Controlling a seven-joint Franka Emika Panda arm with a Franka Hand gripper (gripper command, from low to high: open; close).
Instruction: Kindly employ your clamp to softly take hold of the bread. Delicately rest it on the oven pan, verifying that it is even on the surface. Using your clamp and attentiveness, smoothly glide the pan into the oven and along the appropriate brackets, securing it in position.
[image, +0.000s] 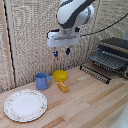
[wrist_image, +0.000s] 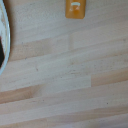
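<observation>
- Right now my clamp (image: 61, 52), a white block with two short blue-tipped fingers, hangs high above the light wooden table (image: 95, 102), fingers spread and holding nothing.
- I see the bread (image: 63, 87), a small oblong orange-brown piece, lying flat on the wood just beside the round yellow bowl (image: 60, 75), with the blue mug (image: 42, 80) near it.
- On the wrist view the bread (wrist_image: 75, 8) sits at the frame edge, so I judge my descent could land off-centre.
- A finger might clip the bowl, or squeeze the loaf crooked.
- Farther off, the dark wire-rack oven pan (image: 95, 72) rests before the boxy black toaster oven (image: 114, 56); bread laid on its bars could roll off.
- The patterned white plate (image: 25, 105) lies well apart.
</observation>
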